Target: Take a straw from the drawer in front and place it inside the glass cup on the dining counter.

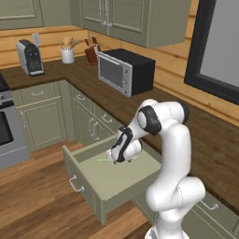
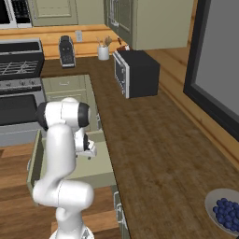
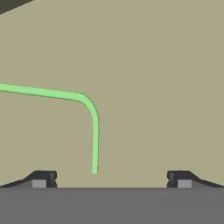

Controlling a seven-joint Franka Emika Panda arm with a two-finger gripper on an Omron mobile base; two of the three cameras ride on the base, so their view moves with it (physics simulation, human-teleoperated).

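The sage-green drawer point(image 1: 116, 186) stands pulled out below the wooden countertop, its pale floor point(image 3: 153, 65) bare apart from the straw. The light green straw point(image 3: 83, 100) lies flat on that floor, bent at a right angle; in the left base view the straw point(image 1: 102, 160) is a short green sliver just left of the hand. My gripper point(image 3: 111, 179) hangs low inside the drawer, open, its two fingertips point(image 3: 41, 178) wide apart with the straw's short end lying between them. My gripper point(image 1: 113, 158) is partly hidden by the wrist in the base views. The glass cup and the dining counter are out of view.
A black microwave point(image 1: 126, 70) sits on the countertop point(image 1: 186, 135) behind the drawer. A coffee machine point(image 1: 30, 57), a white utensil holder point(image 1: 68, 55) and a knife block point(image 1: 91, 53) stand further back. A stove point(image 2: 18, 93) is at left. A bowl of blue berries point(image 2: 224, 210) rests at the near right.
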